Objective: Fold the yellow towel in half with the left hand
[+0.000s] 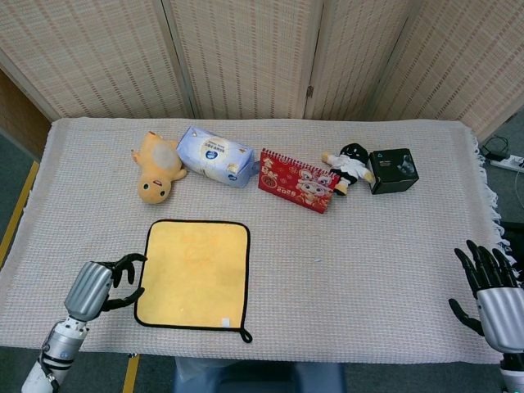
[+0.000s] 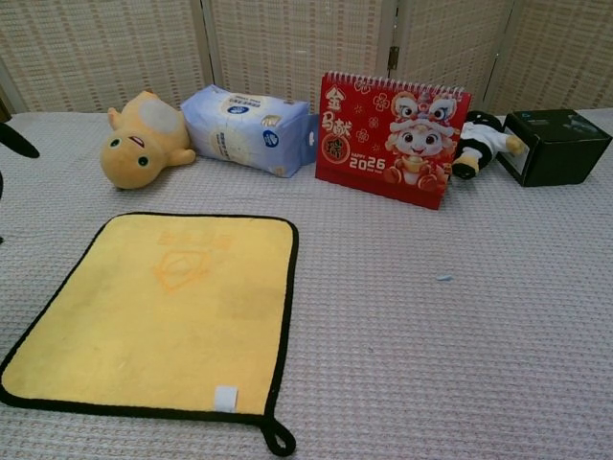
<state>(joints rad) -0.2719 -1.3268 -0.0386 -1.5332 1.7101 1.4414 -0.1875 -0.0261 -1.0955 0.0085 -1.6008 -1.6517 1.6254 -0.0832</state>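
The yellow towel [image 1: 193, 273] with black trim lies flat and unfolded on the near left of the table, also filling the lower left of the chest view as the yellow towel [image 2: 153, 311]. A small black hanging loop [image 1: 245, 334] sticks out at its near right corner. My left hand [image 1: 105, 283] hovers just left of the towel's left edge, fingers loosely curled toward it, holding nothing. In the chest view only a dark fingertip of the left hand [image 2: 14, 140] shows at the left border. My right hand [image 1: 490, 286] is at the table's near right edge, fingers apart and empty.
Along the back stand a yellow plush toy [image 1: 156, 167], a blue tissue pack [image 1: 214, 156], a red 2026 desk calendar [image 1: 296, 180], a small black-and-white doll [image 1: 346, 166] and a black box [image 1: 393, 169]. The woven tablecloth [image 1: 368, 270] covers the table.
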